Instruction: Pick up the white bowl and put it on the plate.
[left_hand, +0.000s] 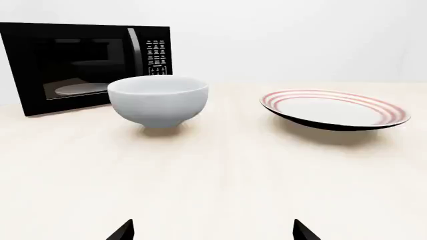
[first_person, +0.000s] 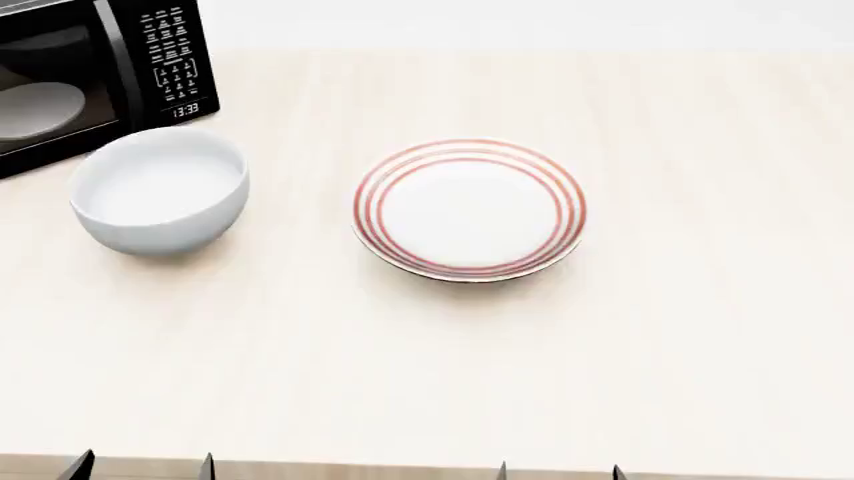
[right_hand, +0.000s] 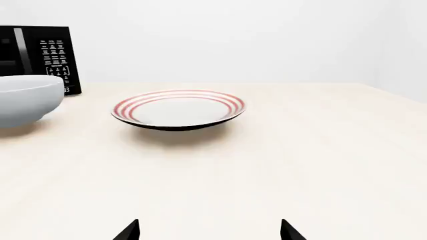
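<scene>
Both claws (first_person: 144, 466) (first_person: 558, 468) released nr table (first_person: 694, 330) edge; white bowl (first_person: 159, 188) beside plate (first_person: 469, 208), apart.

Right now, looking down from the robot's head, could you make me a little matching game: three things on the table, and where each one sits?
Things:
1. bowl
2. plate
3. microwave

Places:
A. far left corner of the view, behind the bowl
B. near the middle of the table
C. left of the plate, in front of the microwave

Pairs: 1-C, 2-B, 3-A
</scene>
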